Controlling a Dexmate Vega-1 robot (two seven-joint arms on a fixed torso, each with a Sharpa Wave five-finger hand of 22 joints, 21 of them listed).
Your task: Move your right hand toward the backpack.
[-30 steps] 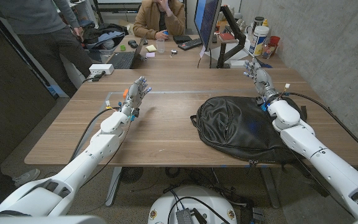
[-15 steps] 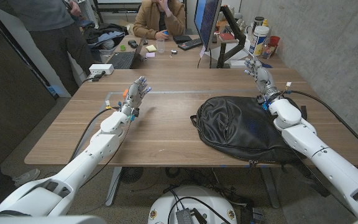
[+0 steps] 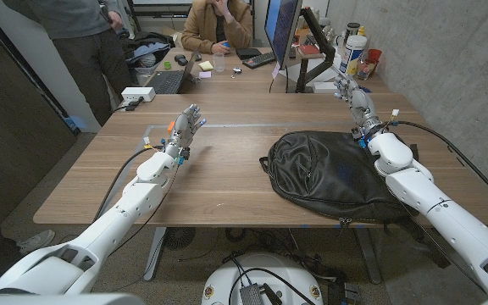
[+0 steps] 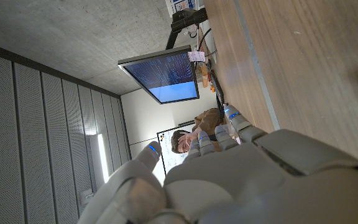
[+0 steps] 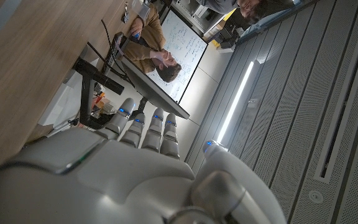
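Backpack flat beside right robot hand

A wooden tabletop carries the things; a black backpack lies on its right half. A pale line crosses its far part.

The soft leather backpack is glossy black; the long wooden table under it is mid-brown with a fine lengthwise grain and a pale stripe across it. Both jointed robot hands, left and right, are grey with small blue spots, on smooth white arms
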